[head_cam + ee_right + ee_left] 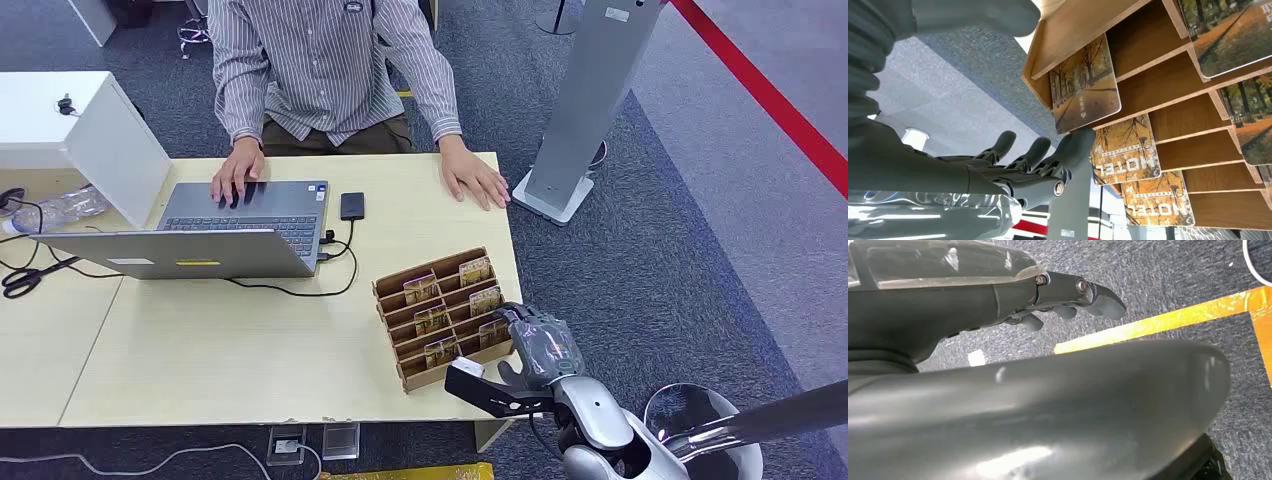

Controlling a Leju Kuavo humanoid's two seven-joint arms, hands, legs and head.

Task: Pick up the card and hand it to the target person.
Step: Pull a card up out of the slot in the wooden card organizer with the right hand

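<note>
A wooden card rack [440, 315] stands near the table's front right corner, with picture cards upright in several slots. My right hand [535, 345] is at the rack's front right end. In the right wrist view its fingers [1033, 160] are stretched out under the end card [1085, 85], and one fingertip [1079, 139] touches that card's lower corner. The thumb [973, 15] is on the other side, apart from the card. Nothing is held. The person [330, 60] sits across the table, one hand [478, 180] flat on it. My left hand [1083, 297] hangs over the carpet, fingers loosely extended and holding nothing.
An open laptop [240, 215] with a cable and a small black device [352, 206] lies to the left of the rack, in front of the person. A white box [70, 130], a bottle [60, 210] and scissors [20, 280] are at the left. A grey stand [580, 100] rises right of the table.
</note>
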